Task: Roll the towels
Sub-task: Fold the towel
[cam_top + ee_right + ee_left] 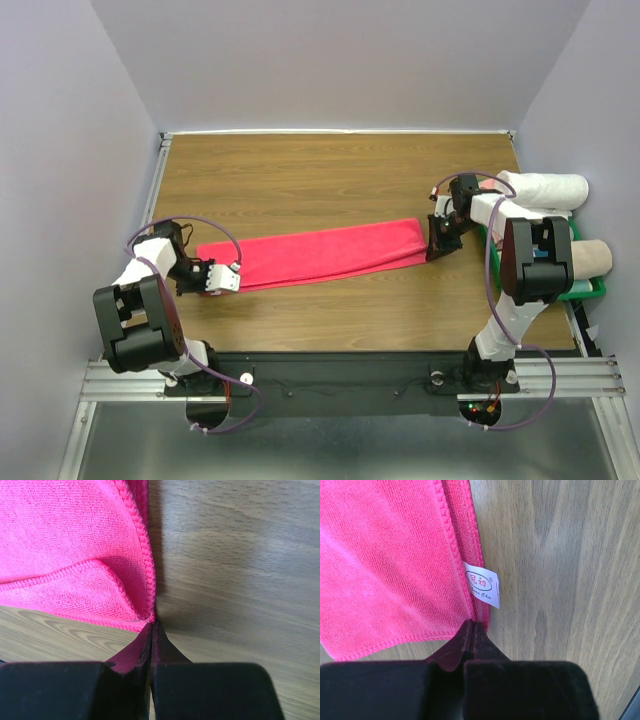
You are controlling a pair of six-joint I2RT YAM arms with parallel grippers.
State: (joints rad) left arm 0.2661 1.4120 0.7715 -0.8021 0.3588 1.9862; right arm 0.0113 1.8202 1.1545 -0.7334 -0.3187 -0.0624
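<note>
A bright pinkish-red towel (320,252) lies on the wooden table (330,170), folded into a long narrow strip that runs between the two hands. The left hand (222,279) has its fingers pressed together on the corner of one end, pinching the hemmed edge. A small white tag (482,584) with red lettering sits just beyond its fingertips. The right hand (440,240) is likewise clamped on the opposite end, at the corner where the folded layers meet. The cloth spreads ahead and to the left of its fingers. To the right of that hand, a green basket (590,290) holds a rolled white towel (545,188) and what seems to be a beige one (592,256), partly hidden by the arm.
</note>
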